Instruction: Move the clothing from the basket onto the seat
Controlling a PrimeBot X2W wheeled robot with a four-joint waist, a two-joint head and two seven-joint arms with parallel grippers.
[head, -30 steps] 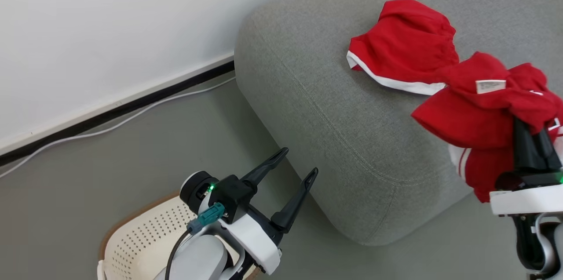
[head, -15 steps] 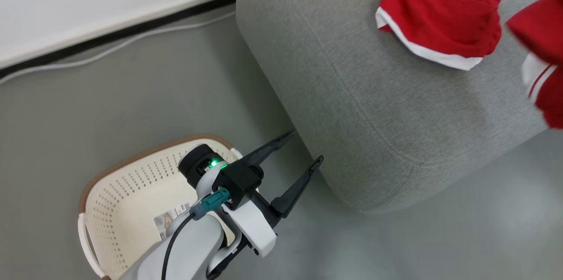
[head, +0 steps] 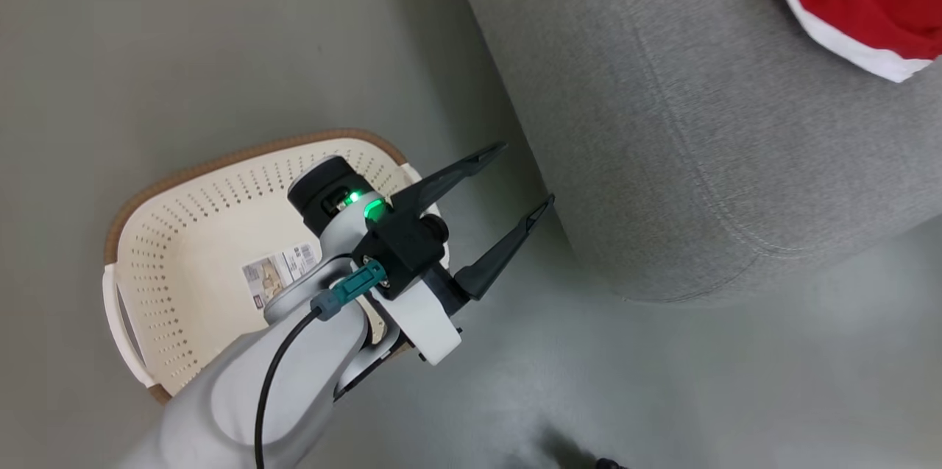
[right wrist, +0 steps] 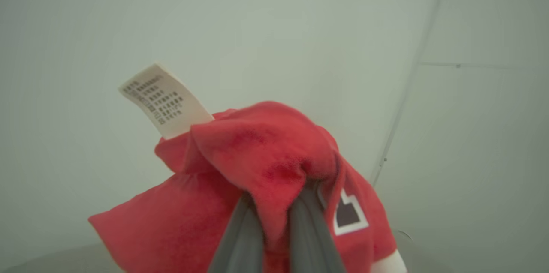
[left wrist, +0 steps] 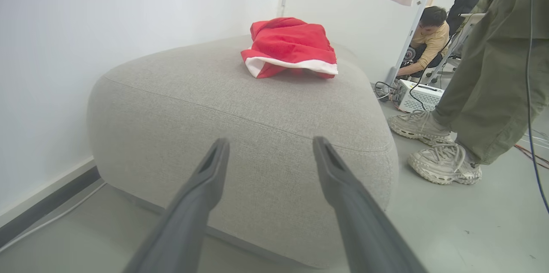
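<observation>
Right jaws first: pressed nearly together, pinching a bunched fold of the held garment. Wraps over both fingers and sags below the pinch. Carries a white care tag sticking up on one side and a white-edged patch on the other. Hangs high in the air; seen from the left wrist as a red-and-white hem at the top of the view, above and beyond the seat.

Handling, as judged: light, limp, no stiffness at all, nothing to break. Unlikely to slip from a pinch this deep in a fold. More likely to cling to the fingers on release, or to trail a loose end over the seat's edge. Best taken at a thick bunch or along the white edging, never by a single layer. Needs lowering well over the cushion top before letting go.

Left jaws: spread wide, holding nothing, aimed at the seat's near flank. Poised over the floor just past the basket's rim, close to the seat's corner; contact impossible to judge.

Further out: a laid garment crumpled on top of the seat, white edging turned toward the left wrist camera. In the basket, bare bottom with the label sticker on show; remainder hidden behind the left forearm.

Beyond the seat: a person's trouser leg and shoes on the floor; another person crouched further back.
</observation>
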